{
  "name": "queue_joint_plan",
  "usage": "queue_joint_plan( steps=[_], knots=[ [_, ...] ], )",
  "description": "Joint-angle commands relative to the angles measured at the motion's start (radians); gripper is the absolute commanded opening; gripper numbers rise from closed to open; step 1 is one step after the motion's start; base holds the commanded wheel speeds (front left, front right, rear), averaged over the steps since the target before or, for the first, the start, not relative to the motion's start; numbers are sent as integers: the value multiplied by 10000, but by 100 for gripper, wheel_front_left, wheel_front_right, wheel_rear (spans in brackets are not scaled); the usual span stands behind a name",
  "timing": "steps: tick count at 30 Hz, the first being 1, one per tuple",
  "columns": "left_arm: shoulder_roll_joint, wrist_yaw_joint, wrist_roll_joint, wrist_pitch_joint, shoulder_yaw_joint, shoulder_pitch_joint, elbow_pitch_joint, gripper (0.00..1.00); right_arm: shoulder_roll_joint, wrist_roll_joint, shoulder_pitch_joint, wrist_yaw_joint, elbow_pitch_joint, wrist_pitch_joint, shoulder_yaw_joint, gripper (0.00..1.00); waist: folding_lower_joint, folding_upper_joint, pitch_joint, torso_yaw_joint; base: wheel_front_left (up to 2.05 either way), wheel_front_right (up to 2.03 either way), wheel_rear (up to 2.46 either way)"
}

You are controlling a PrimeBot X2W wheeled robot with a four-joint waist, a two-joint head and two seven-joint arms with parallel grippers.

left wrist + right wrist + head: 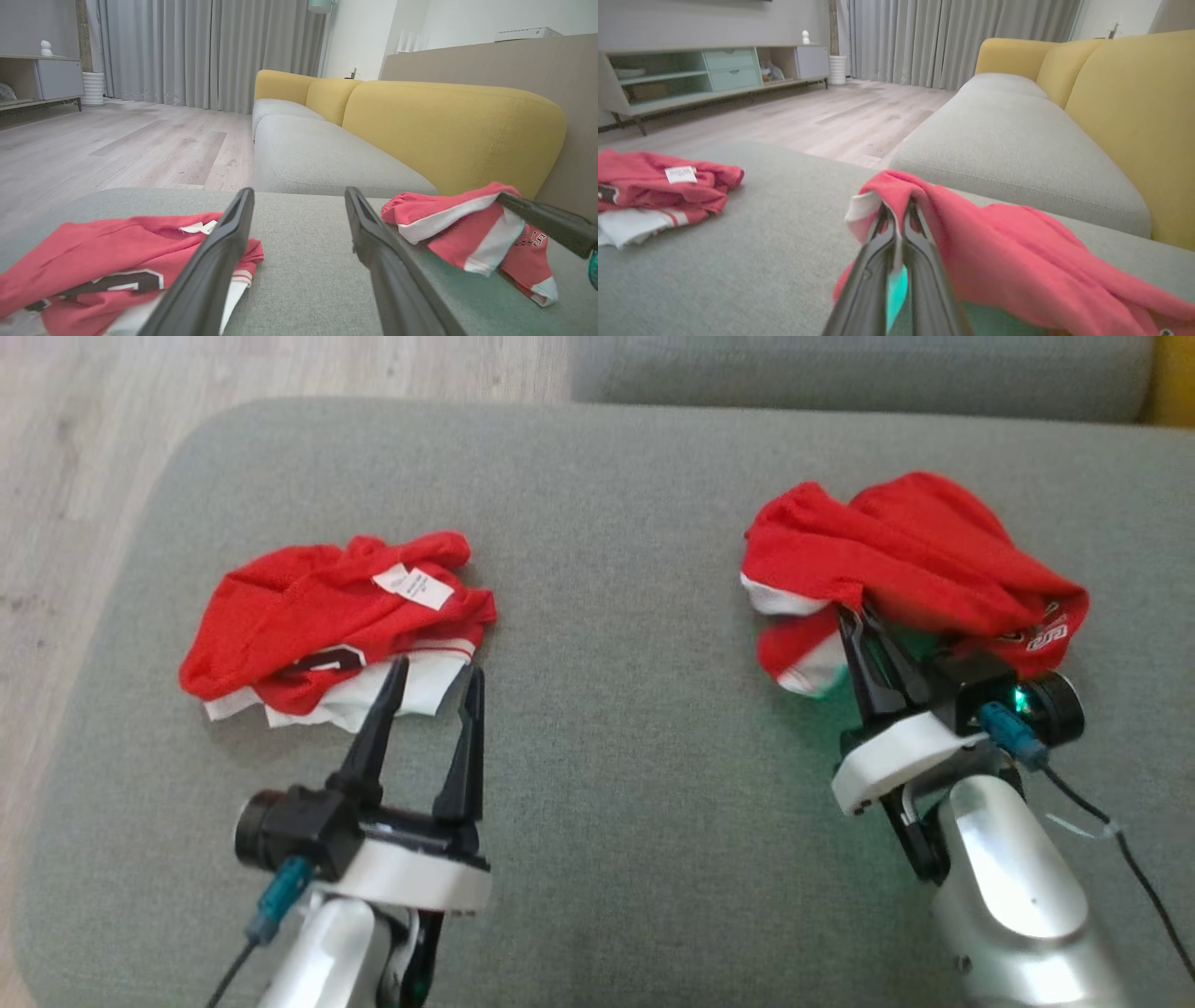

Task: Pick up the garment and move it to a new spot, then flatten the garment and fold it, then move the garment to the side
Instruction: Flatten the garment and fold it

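The right hand (851,621) has its two dark fingers pressed together, clamped on a fold at the near left edge of a crumpled red-and-white cloth garment (920,555). In the right wrist view the closed hand (896,210) pinches a white-trimmed hem, and the red cloth (994,242) drapes away to the right over the fingers. The bundle lies heaped on the right part of a broad grey fabric ottoman (616,523), with part of it hanging over the hand. A green light (1019,695) glows at the right wrist and tints the cloth beneath it.

The left hand (437,670) has its fingers spread wide apart and holds nothing. Its tips are at the near right edge of a second rumpled red jersey with white trim and a black-and-white number (299,607); whether they touch it I cannot tell. In the left wrist view the spread fingers (245,224) frame bare grey upholstery (303,261), the jersey (93,242) at the left and the held garment (467,228) at the right. A small white label (413,584) lies on top of the jersey. The two garments lie well apart.

Beyond the ottoman stands a sofa with a grey seat (317,163) and yellow back cushions (448,130). Pale wood-plank flooring (117,144) runs to grey curtains (210,51), and a low sideboard (714,70) stands against the wall.
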Motion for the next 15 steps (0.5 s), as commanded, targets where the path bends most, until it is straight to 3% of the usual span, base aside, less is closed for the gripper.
queue_joint_plan(
  steps=[1,10,15],
  knots=[
    [8,-41,108,-95,462,14,-276,100,-8,256,-500,-7,-517,-151,351,0,1,0,-206,7,0,0,0],
    [-112,-90,145,-95,832,436,-287,100,-8,1661,-2558,-7,-1688,-291,1607,0,1,0,-720,-1,0,0,0],
    [-89,-82,181,-95,1022,616,-316,100,-8,2587,-3955,-7,-2033,-335,1630,0,1,0,-869,-201,0,0,0]
  ],
)
